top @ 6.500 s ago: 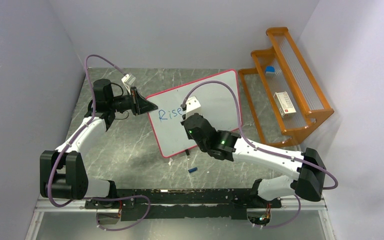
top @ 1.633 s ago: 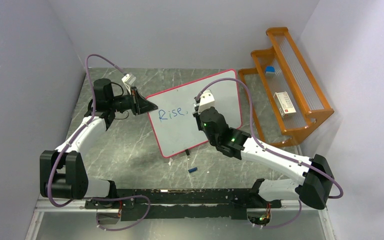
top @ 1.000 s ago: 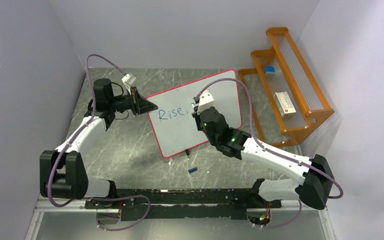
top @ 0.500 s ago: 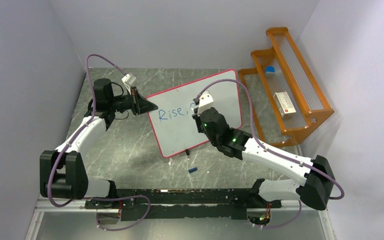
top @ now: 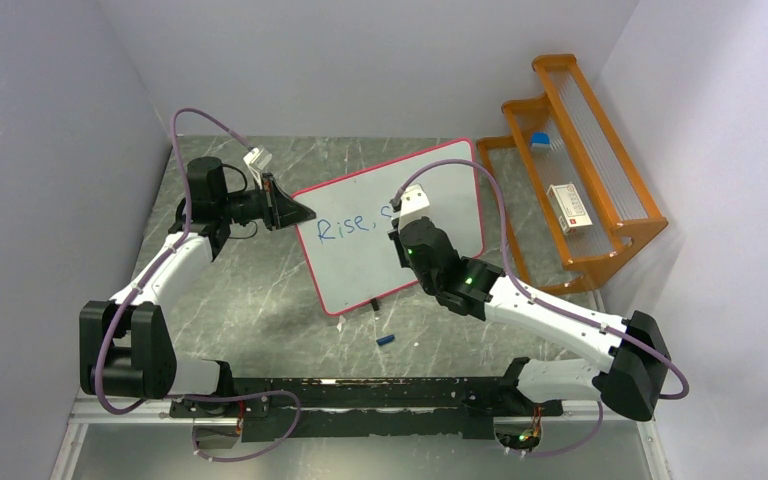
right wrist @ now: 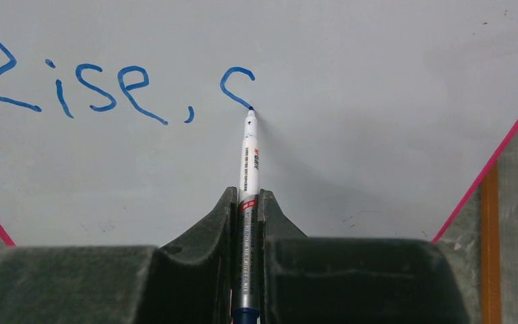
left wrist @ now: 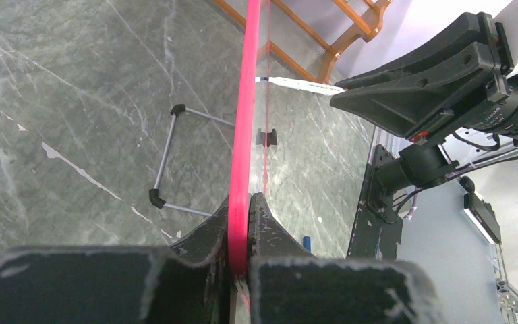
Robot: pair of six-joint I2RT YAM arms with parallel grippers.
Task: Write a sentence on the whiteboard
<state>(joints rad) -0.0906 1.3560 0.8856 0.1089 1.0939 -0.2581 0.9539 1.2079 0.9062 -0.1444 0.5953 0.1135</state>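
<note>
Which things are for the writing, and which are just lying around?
For the job:
whiteboard
blue writing
marker
left pincer, clamped on the whiteboard's edge
right pincer, holding the marker

Just lying about:
orange rack
white box and small blue thing on it
small blue piece on the table

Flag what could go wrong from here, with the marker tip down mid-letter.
1. The left jaws pinch the whiteboard only by its thin pink frame, with a slim wire stand behind it; marker pressure could pivot or slide it, warping the stroke.
2. The right jaws hold the marker by its slender barrel; pushing harder might slip it backward or tilt it.
3. The sentence may be wet ink; a low pass could smear it.
</note>
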